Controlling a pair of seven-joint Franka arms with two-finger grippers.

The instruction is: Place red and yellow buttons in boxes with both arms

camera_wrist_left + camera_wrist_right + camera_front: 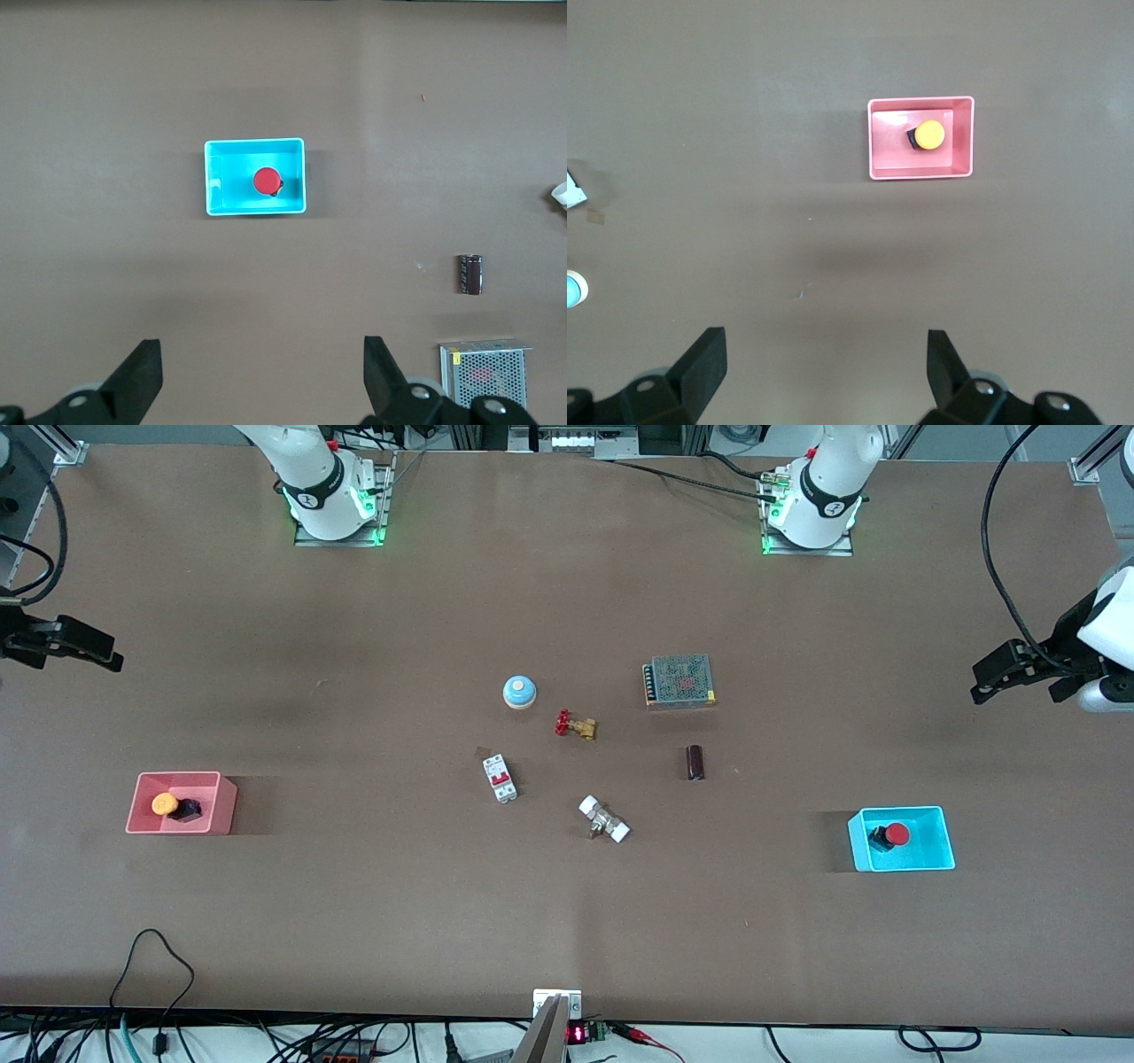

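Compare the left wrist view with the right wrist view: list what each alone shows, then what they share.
Only the left wrist view shows the cyan box with the red button in it, the dark cylinder and the mesh-topped metal unit. Only the right wrist view shows the pink box holding the yellow button, plus an edge of the blue dome. Both show brown table and their own open gripper: left gripper, right gripper.

Red button [897, 833] in cyan box [930, 858], orange-yellow button [165, 804] in pink box [221, 802]
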